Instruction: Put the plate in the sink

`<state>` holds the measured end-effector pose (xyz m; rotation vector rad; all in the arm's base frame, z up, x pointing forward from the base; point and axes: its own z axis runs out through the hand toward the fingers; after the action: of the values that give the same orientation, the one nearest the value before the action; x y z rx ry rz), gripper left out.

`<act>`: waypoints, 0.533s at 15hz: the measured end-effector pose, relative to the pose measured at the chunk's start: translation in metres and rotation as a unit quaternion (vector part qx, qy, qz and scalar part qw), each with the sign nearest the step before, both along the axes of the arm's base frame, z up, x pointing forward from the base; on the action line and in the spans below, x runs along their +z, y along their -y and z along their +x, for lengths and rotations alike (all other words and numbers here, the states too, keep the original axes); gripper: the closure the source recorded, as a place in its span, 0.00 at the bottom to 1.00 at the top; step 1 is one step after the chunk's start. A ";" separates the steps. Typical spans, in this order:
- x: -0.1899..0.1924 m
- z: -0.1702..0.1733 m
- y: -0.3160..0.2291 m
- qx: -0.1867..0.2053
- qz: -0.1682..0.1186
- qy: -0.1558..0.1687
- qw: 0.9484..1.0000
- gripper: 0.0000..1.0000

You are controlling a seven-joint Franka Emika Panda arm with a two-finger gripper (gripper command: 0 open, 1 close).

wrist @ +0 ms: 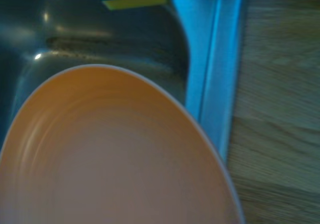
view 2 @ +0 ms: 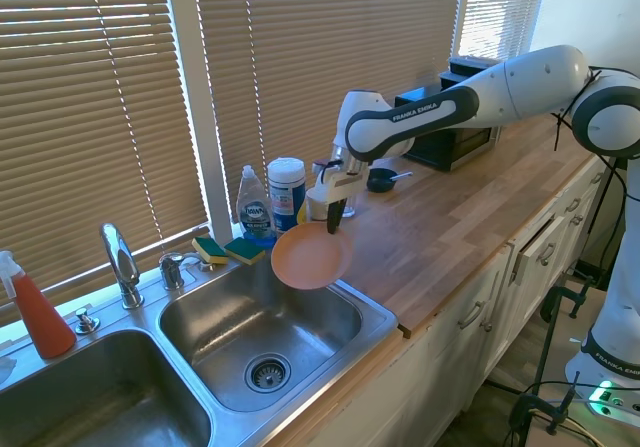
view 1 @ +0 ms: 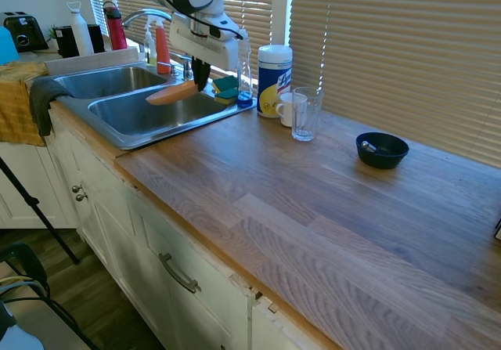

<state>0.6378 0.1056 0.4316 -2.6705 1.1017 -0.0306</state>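
Item: plate, terracotta-orange, round, shallow. Position: held in the air over the sink, above the basin nearest the wooden counter, close to that basin's counter-side edge; tilted, not level. Holder: gripper, fingers clamped on the plate's rim at its counter side, so the plate hangs out from the gripper toward the basin. Relation governing the next move: basin floor lies directly below the plate; judged need is a lowering, then release. Nearby: sponges behind the basin.
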 end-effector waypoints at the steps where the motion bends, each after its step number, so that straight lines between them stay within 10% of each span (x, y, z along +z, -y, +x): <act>1: 0.001 0.003 -0.021 0.003 -0.011 -0.001 1.000 1.00; 8: -0.057 0.041 -0.140 0.021 -0.093 -0.031 0.995 1.00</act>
<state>0.6785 0.2453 0.3749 -2.8775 1.1110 -0.0444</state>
